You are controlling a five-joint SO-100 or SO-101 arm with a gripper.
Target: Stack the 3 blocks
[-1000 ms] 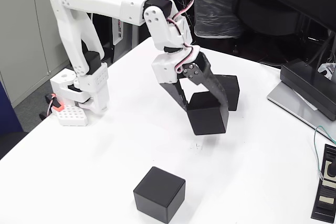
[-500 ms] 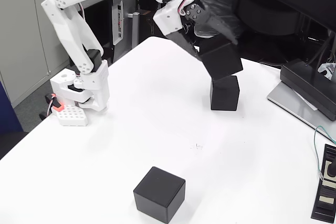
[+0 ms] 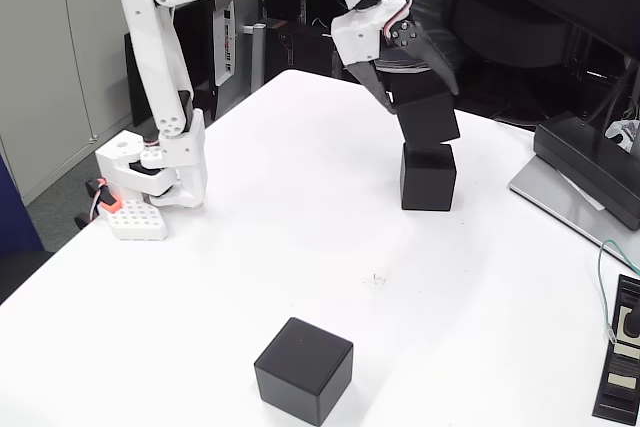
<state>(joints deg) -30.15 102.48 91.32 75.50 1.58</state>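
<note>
- The gripper clenches a black cube between its jaws, tilted.
- Over the last second it has carried this cube from mid-table to the far cube; the two now look to be touching.
- Levelling and release seem next; the third cube waits near, well apart.

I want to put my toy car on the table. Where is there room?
The big white patch of table between the arm's base, the near block and the far block is bare. The far right is crowded: the gripper holds a block over the far block there.
</note>
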